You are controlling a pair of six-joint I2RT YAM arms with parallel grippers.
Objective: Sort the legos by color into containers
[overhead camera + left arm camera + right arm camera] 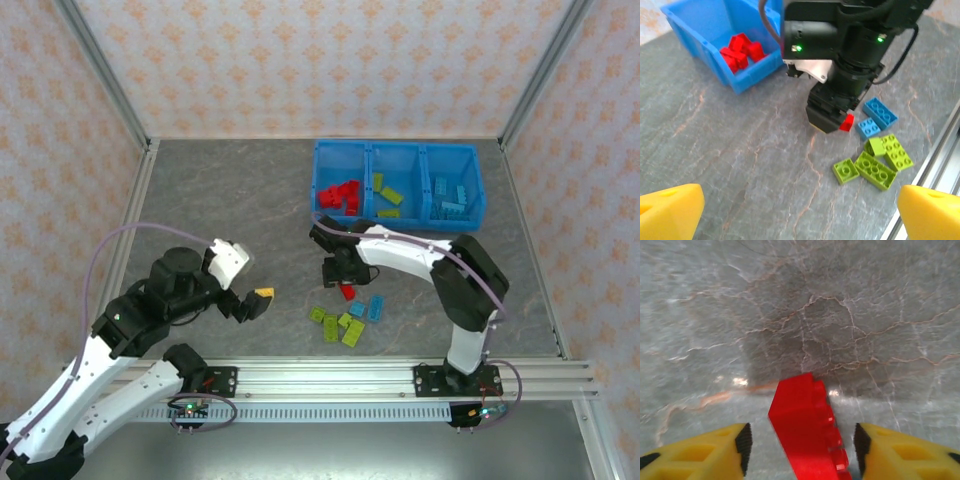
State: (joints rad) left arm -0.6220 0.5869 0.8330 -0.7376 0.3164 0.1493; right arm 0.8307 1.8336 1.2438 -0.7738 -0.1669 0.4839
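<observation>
Red brick half hidden under right gripper
Straddled by parted fingers, untouched; left gripper agape too, tips cropped

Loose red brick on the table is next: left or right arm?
Right. The right gripper straddles the red brick, fingers open on either side, and the bin holding reds sits close beyond it. The left gripper is open and empty, off to the side of the pile.
</observation>
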